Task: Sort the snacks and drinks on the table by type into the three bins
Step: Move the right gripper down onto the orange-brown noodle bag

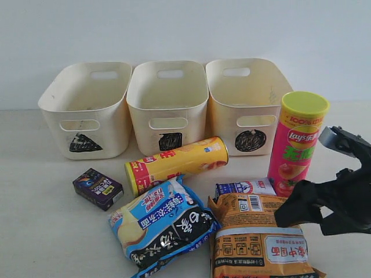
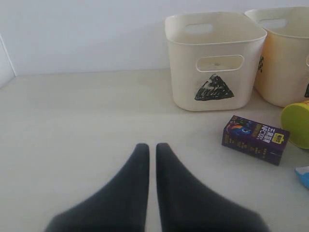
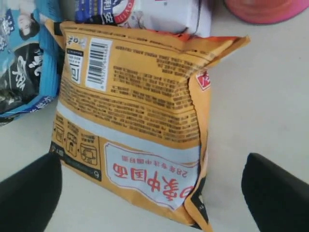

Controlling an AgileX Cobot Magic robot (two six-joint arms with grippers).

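Three cream bins stand in a row at the back: triangle (image 1: 87, 110), square (image 1: 168, 104), circle (image 1: 246, 98). A yellow-orange chip tube (image 1: 177, 163) lies on its side. The pink tube (image 1: 298, 142) stands upright. The purple carton (image 1: 97, 188) lies at the left, the blue-white carton (image 1: 243, 188) behind the orange-brown bag (image 1: 261, 240). The blue-black-white bag (image 1: 162, 226) lies beside it. My right gripper (image 1: 293, 211) hovers open over the orange-brown bag (image 3: 140, 96), its fingers wide on either side (image 3: 152, 193). My left gripper (image 2: 152, 147) is shut and empty, short of the purple carton (image 2: 254, 139).
The pale table (image 1: 46, 243) runs to a white wall behind the bins. In the left wrist view the triangle bin (image 2: 215, 58) stands beyond the carton, with the yellow tube's end (image 2: 297, 124) at the edge. The left arm is out of the exterior view.
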